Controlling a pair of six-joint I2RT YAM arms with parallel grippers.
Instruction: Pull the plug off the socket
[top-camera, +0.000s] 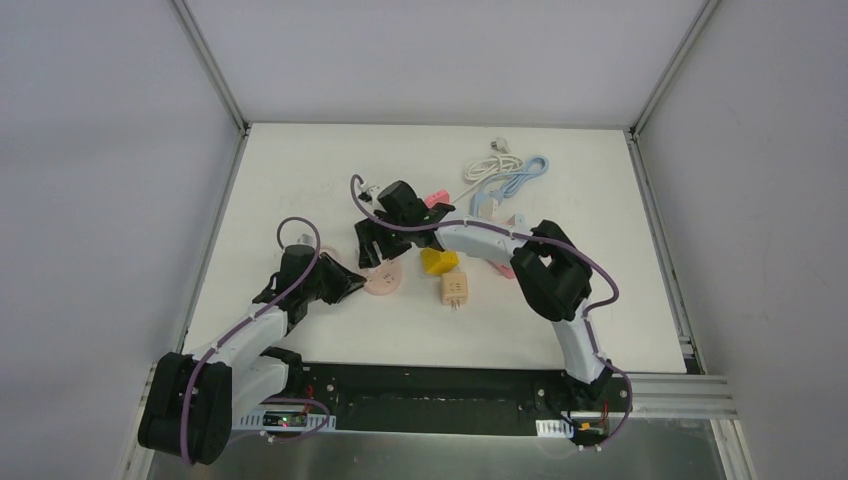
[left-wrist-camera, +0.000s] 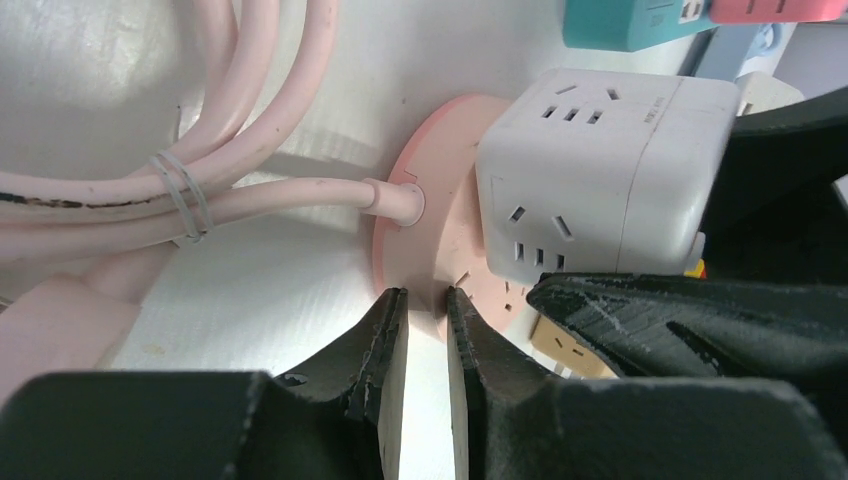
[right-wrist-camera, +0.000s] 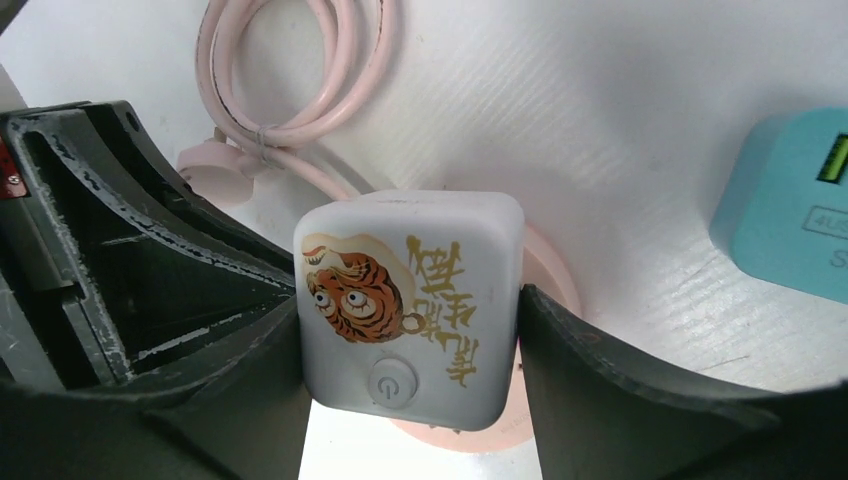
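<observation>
A round pink socket (top-camera: 385, 281) lies on the white table, and its coiled pink cable (left-wrist-camera: 200, 200) runs off to one side. A white cube plug with a tiger print (right-wrist-camera: 410, 300) sits plugged into the socket (right-wrist-camera: 485, 435). In the left wrist view the cube (left-wrist-camera: 600, 180) stands on the pink disc (left-wrist-camera: 440, 215). My right gripper (right-wrist-camera: 410, 322) is shut on the cube, one finger against each side. In the top view the right gripper (top-camera: 372, 250) hides the cube. My left gripper (left-wrist-camera: 428, 300) is shut on the socket's rim, and in the top view it (top-camera: 350, 283) is at the socket's left edge.
A yellow plug (top-camera: 438, 260) and a tan adapter (top-camera: 455, 290) lie just right of the socket. A teal power block (right-wrist-camera: 790, 220) lies further right. White and blue cables (top-camera: 505, 170) are coiled at the back. The table's walls stand at left, right and rear.
</observation>
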